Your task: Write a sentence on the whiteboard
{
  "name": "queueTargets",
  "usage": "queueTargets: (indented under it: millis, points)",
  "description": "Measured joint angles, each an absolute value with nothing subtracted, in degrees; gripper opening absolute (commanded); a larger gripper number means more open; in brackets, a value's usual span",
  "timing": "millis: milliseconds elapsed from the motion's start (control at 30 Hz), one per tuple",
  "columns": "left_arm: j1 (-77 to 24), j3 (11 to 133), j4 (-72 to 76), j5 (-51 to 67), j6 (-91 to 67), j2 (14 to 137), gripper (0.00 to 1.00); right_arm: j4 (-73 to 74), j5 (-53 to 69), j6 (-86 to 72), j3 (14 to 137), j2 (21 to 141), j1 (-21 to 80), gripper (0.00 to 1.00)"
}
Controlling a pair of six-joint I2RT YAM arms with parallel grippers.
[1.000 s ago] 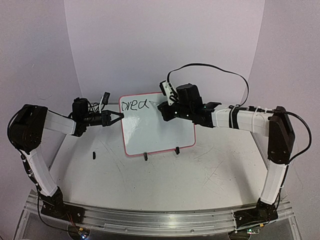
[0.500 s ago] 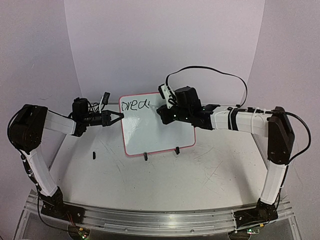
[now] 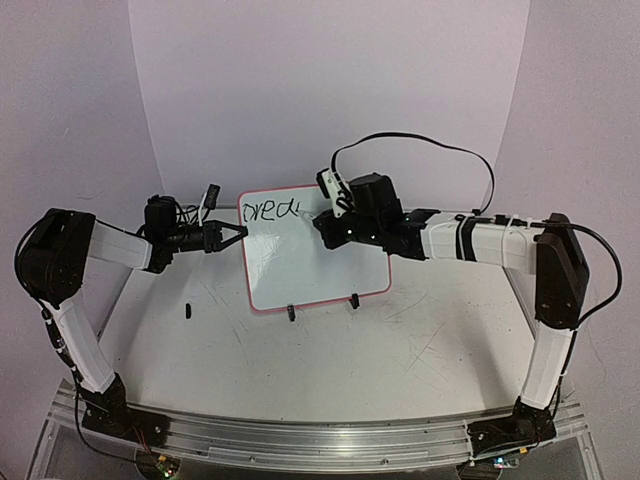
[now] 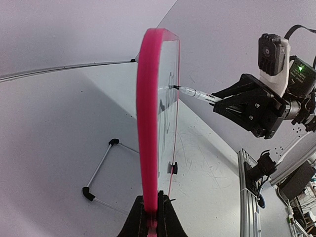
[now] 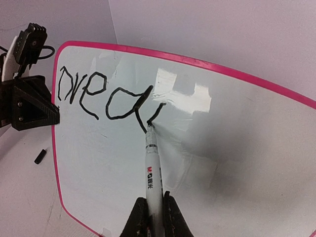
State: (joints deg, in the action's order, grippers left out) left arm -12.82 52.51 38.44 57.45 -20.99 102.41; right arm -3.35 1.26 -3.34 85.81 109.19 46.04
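Note:
The whiteboard (image 3: 315,255) with its red-pink frame stands tilted on the table, two black clip feet on its near edge. My left gripper (image 3: 238,231) is shut on its left frame edge (image 4: 148,148). My right gripper (image 3: 322,224) is shut on a white marker (image 5: 153,173), whose tip touches the board (image 5: 237,148). Black handwritten letters of the sentence (image 5: 103,96) read roughly "drea" with a short fresh stroke at the tip. They also show in the top view (image 3: 270,210).
A small black cap (image 3: 187,310) lies on the white scuffed table left of the board; it also shows in the right wrist view (image 5: 40,156). A thin wire stand with black ends (image 4: 101,168) lies behind the board. The aluminium rail (image 3: 320,440) runs along the near edge.
My right gripper has moved left along the board with the marker, and a short new stroke has appeared after "drea". The left arm has not moved.

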Motion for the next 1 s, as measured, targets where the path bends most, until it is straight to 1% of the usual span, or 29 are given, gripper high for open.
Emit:
queueTargets:
  millis: [600,1000]
  points:
    - [-12.82,52.54,38.41,57.47,-20.99,102.41,0.0,-3.45,-1.51,-3.81,88.32,109.19,44.69,0.0]
    - [-12.82,52.9,37.52,57.45,-20.97,102.43,0.0,-3.61,-0.78,-5.67,83.05,107.49,45.49,0.0]
